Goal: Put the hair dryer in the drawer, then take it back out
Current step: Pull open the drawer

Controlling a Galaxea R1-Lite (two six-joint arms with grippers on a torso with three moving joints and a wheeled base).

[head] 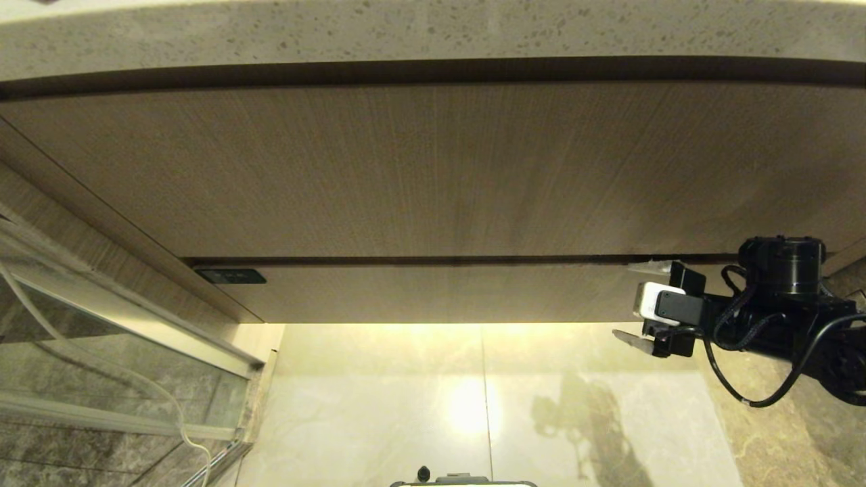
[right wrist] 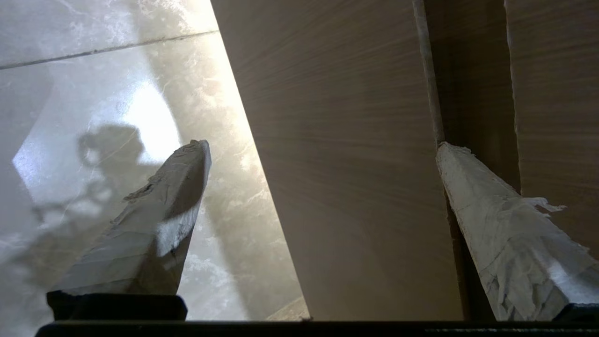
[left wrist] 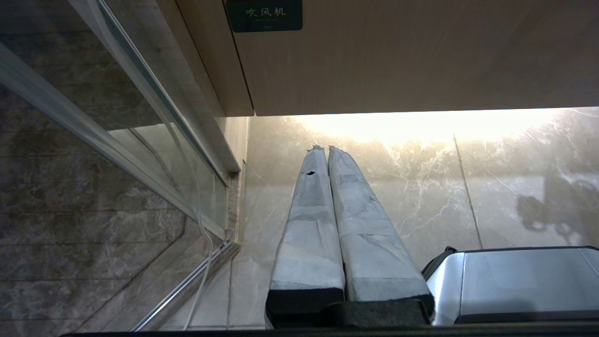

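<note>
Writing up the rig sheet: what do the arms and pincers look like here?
Right arm: black housings, round black wrist joint, loose black cables looping below, a white block behind the right pincer. Its fingers are long tapered wedges wrapped in frayed pale tape. The left pincer has the same pale wrapping on black bases.

The head view looks down over the drawer [head: 433, 291] front to the floor [head: 473, 406], while both wrist views sit lower and nearer — all three share that front and floor.
</note>
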